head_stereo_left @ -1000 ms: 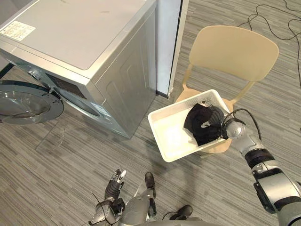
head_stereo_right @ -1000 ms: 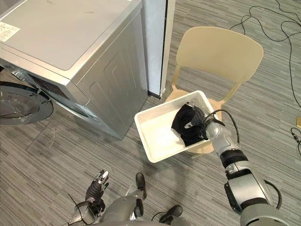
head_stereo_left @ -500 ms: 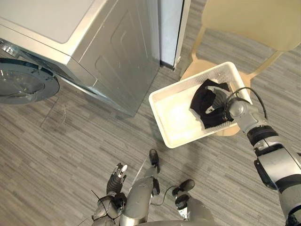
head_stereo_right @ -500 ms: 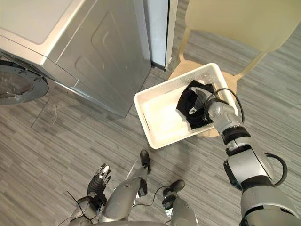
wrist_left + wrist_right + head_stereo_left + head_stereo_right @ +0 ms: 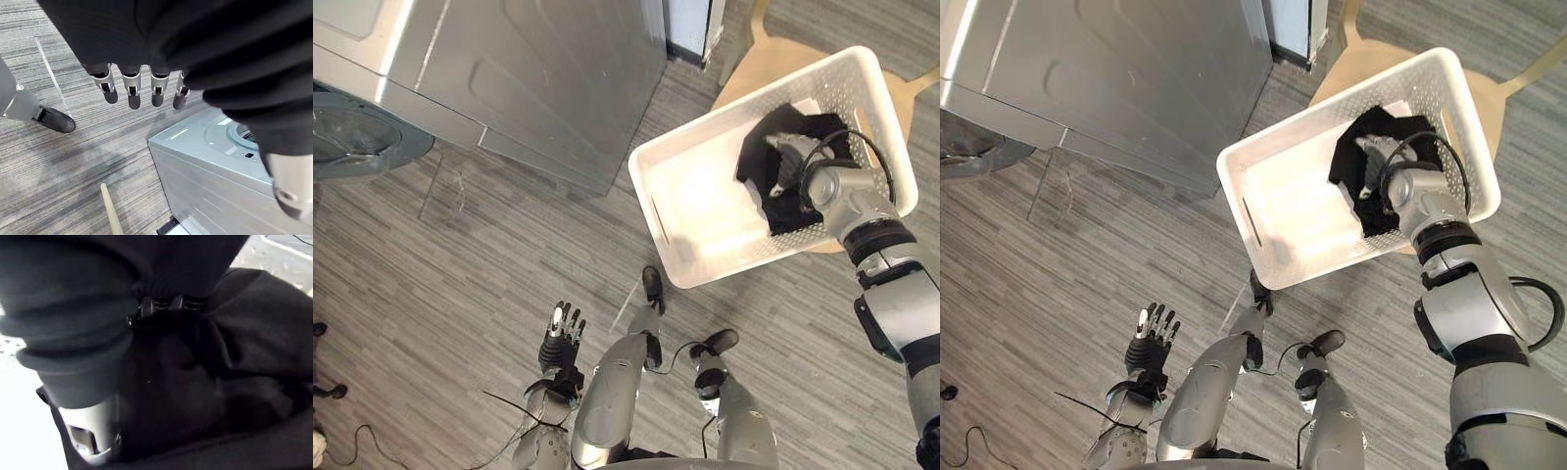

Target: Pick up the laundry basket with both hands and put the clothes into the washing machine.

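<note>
A white laundry basket rests on a beige chair at the upper right. Black clothes lie bunched in its right half. My right hand reaches into the basket and lies on that cloth. In the right wrist view its fingers sink into the black clothes and are hidden. The basket's left half is bare. My left hand hangs low over the floor, far from the basket, with straight fingers and nothing in it.
The grey washing machine stands at the upper left, its round door swung open at the far left. Striped grey floor lies between the machine and me. A white panel edge stands to the left of the chair.
The camera has tipped downward, so the whole scene has shifted up in the picture. My right hand stays in the black clothes. My left hand's fingers are still straight.
</note>
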